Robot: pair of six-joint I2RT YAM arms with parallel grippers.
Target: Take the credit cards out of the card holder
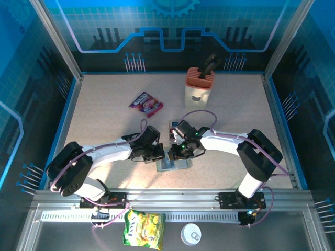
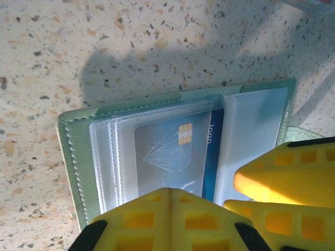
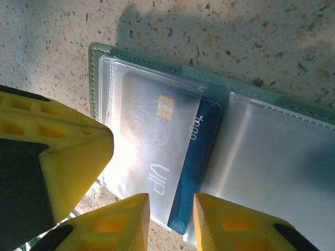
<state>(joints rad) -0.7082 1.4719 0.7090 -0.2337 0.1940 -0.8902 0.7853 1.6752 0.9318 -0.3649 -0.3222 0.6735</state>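
Note:
The card holder (image 1: 176, 166) lies open on the table, green rim (image 2: 70, 151) up and clear pockets showing (image 3: 293, 157). A blue credit card (image 3: 196, 167) with a gold chip sits in the left-hand pocket (image 2: 178, 151); its long edge and lower corner stick out of the sleeve. My right gripper (image 3: 170, 214) is open, its yellow fingers standing either side of that lower corner, apart from it. My left gripper (image 2: 170, 193) is shut with nothing in it, its tip over the pocket's lower edge. Both grippers (image 1: 159, 153) (image 1: 177, 151) meet above the holder.
A beige knife block (image 1: 199, 86) stands at the back. A purple-red snack packet (image 1: 146, 103) lies left of it. On the near rail are a yellow-green packet (image 1: 144, 228) and a white round lid (image 1: 191, 234). Blue walls edge the table.

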